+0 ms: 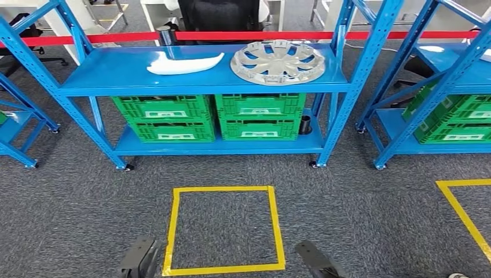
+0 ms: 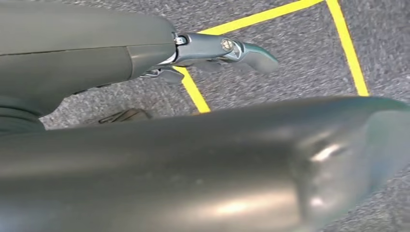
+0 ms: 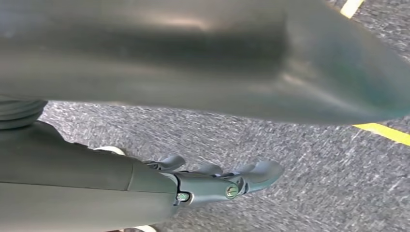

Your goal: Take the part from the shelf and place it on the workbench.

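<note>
On the top board of the blue shelf [image 1: 110,78] lie a white curved part [image 1: 185,63] on the left and a silver wheel cover [image 1: 278,62] on the right. My left hand [image 1: 139,259] hangs low at the bottom of the head view, far from the shelf. It holds nothing, and its fingers [image 2: 251,54] stretch out over the carpet. My right hand [image 1: 315,260] hangs low too, also holding nothing, with its fingers [image 3: 256,173] apart above the floor.
Green crates [image 1: 214,116] fill the lower board, with a black cylinder [image 1: 305,124] beside them. A yellow tape square [image 1: 171,226] marks the grey carpet before the shelf. A red barrier band [image 1: 260,35] runs behind. Another blue shelf [image 1: 428,87] with green crates stands at right.
</note>
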Tool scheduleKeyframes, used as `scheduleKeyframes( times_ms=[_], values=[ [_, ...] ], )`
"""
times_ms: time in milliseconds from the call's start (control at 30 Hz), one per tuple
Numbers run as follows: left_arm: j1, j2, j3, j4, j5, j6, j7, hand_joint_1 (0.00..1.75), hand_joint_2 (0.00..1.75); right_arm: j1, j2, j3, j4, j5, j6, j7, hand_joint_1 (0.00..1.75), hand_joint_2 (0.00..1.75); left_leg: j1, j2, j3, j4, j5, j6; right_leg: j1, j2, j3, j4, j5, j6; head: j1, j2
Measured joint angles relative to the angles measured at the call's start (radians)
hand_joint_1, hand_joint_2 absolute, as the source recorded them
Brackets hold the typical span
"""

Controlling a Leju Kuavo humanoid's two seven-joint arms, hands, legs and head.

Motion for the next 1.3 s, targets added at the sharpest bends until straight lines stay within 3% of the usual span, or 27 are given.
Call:
scheduleKeyframes(
  times_ms=[100,167,200,267,300,333,367,433,500,600,667,700,800,833,867,933,1000,1167,1233,1300],
  values=[
    [-0.002,-0.001,0.0,-0.001,-0.001,0.0,0.001,0.0,0.0,0.001,0.0,0.0,-0.001,0.0,-0.001,-0.002,0.0,0.0,-0.004,-0.007,0.005,-0.017,-0.006,0.022,-0.001,-0.007,0.005,-0.005,-0.007,0.018,0.002,0.0],
    [-0.003,-0.001,0.0,-0.002,-0.001,0.0,0.001,0.0,0.0,0.001,0.0,0.0,-0.002,0.002,-0.001,-0.003,0.0,0.0,-0.001,-0.013,0.013,-0.027,-0.005,0.036,-0.003,-0.006,-0.008,0.029,-0.028,0.028,0.002,0.0],
    [-0.004,-0.002,0.0,-0.002,-0.001,0.0,0.001,0.0,0.0,0.001,0.0,0.0,-0.002,0.004,-0.001,-0.004,0.0,0.0,0.0,-0.015,0.018,-0.03,-0.006,0.042,-0.003,-0.003,-0.034,0.078,-0.051,0.031,0.002,0.0],
    [-0.006,-0.004,0.0,-0.002,0.002,0.0,0.003,0.0,0.0,0.003,0.0,0.0,-0.002,0.006,-0.001,-0.005,0.0,0.0,-0.001,-0.02,0.024,-0.031,-0.012,0.049,-0.003,0.0,-0.116,0.216,-0.1,0.033,0.003,0.0],
    [-0.005,-0.005,0.0,-0.002,0.005,0.0,0.006,0.0,0.0,0.005,0.0,0.0,-0.002,0.007,-0.001,-0.004,0.0,0.0,-0.002,-0.024,0.027,-0.031,-0.016,0.051,-0.003,0.0,-0.152,0.267,-0.108,0.034,0.003,0.0],
    [-0.004,-0.005,0.0,-0.002,0.01,0.0,0.009,0.0,0.0,0.007,-0.001,0.0,-0.002,0.008,0.0,-0.004,0.0,0.0,-0.002,-0.028,0.032,-0.031,-0.02,0.05,-0.003,0.001,-0.173,0.284,-0.095,0.034,0.003,0.0],
    [-0.003,-0.007,0.0,-0.002,0.016,0.0,0.014,0.0,0.0,0.008,-0.001,0.0,-0.002,0.008,0.001,-0.003,0.0,0.0,-0.002,-0.033,0.039,-0.031,-0.025,0.048,-0.003,0.001,-0.175,0.26,-0.061,0.033,0.003,0.0],
    [-0.003,-0.013,0.0,-0.002,0.025,-0.001,0.024,0.0,0.0,0.009,-0.002,0.0,-0.002,0.008,0.002,-0.002,0.0,0.0,-0.001,-0.042,0.055,-0.03,-0.038,0.043,-0.004,0.008,-0.131,0.133,0.028,0.03,0.003,0.0],
    [-0.005,-0.018,0.0,-0.003,0.029,-0.003,0.034,0.0,0.0,0.008,-0.003,0.0,-0.002,0.007,0.004,0.0,0.0,0.0,-0.004,-0.05,0.06,-0.027,-0.05,0.032,-0.004,0.019,-0.093,0.033,0.068,0.023,0.002,0.0],
    [-0.004,-0.021,0.0,-0.002,0.033,-0.008,0.048,0.0,0.0,0.01,-0.003,0.0,-0.002,0.004,0.006,0.002,0.0,0.0,-0.004,-0.054,0.062,-0.031,-0.057,0.014,-0.002,0.023,-0.085,0.013,0.061,0.006,0.002,0.0],
    [-0.002,-0.021,0.0,-0.002,0.036,-0.01,0.055,0.0,0.0,0.011,-0.004,0.0,-0.002,0.003,0.005,0.002,0.0,0.0,-0.002,-0.042,0.054,-0.002,-0.074,0.001,-0.004,0.019,-0.076,0.007,0.059,-0.008,0.0,0.0],
    [-0.002,-0.021,0.0,-0.002,0.038,-0.01,0.055,0.0,0.0,0.012,-0.004,0.0,-0.002,0.002,0.005,0.002,0.0,0.0,-0.001,-0.035,0.035,0.041,-0.095,-0.004,-0.005,0.016,-0.07,0.004,0.057,-0.014,0.0,0.0],
    [0.001,-0.023,0.0,0.0,0.039,-0.01,0.058,0.0,0.0,0.014,-0.004,0.0,-0.001,0.002,0.005,0.002,0.0,0.0,0.002,-0.024,-0.073,0.226,-0.161,-0.015,-0.005,0.006,-0.053,0.003,0.042,-0.021,-0.001,0.0],
    [0.002,-0.023,0.0,0.001,0.039,-0.011,0.059,0.0,0.0,0.014,-0.004,0.0,-0.001,0.001,0.005,0.003,0.0,0.0,0.002,-0.023,-0.096,0.253,-0.155,-0.016,-0.004,0.004,-0.047,0.003,0.036,-0.021,-0.001,0.0],
    [0.003,-0.023,0.0,0.002,0.039,-0.014,0.06,0.0,0.0,0.014,-0.004,0.0,-0.001,-0.001,0.004,0.003,0.0,0.0,0.003,-0.022,-0.101,0.242,-0.129,-0.015,-0.004,0.002,-0.039,0.003,0.03,-0.021,-0.001,0.0],
    [0.004,-0.023,0.0,0.002,0.035,-0.02,0.057,0.0,0.0,0.014,-0.004,0.0,-0.001,-0.003,0.002,0.002,0.0,0.0,0.003,-0.015,-0.061,0.124,-0.04,-0.009,-0.004,-0.001,-0.02,0.003,0.016,-0.016,-0.001,0.0],
    [0.004,-0.021,0.0,0.004,0.029,-0.021,0.046,0.0,0.0,0.011,-0.004,0.0,-0.001,-0.004,-0.001,0.001,0.0,0.0,-0.002,-0.007,-0.017,0.016,0.008,0.0,-0.001,-0.002,-0.007,0.004,0.003,-0.006,-0.001,0.0],
    [0.0,-0.013,0.0,0.002,0.023,-0.005,0.019,0.0,0.0,-0.004,-0.001,0.0,-0.005,0.005,0.004,0.002,0.0,0.0,-0.004,-0.013,0.004,-0.024,0.003,0.03,0.0,-0.005,-0.005,0.012,-0.017,0.021,0.0,0.0],
    [-0.006,-0.01,0.0,0.0,0.025,0.002,0.017,0.0,0.0,-0.012,0.0,0.0,-0.007,0.007,0.008,0.006,0.0,0.0,-0.001,-0.014,0.014,-0.033,0.001,0.043,-0.001,-0.002,-0.053,0.108,-0.061,0.027,0.0,0.0],
    [-0.01,-0.009,0.0,-0.001,0.027,0.005,0.017,0.0,0.0,-0.017,0.0,0.0,-0.009,0.009,0.011,0.012,0.0,0.0,-0.001,-0.017,0.019,-0.034,-0.005,0.049,-0.001,0.001,-0.136,0.243,-0.105,0.03,0.0,0.0]
  ],
)
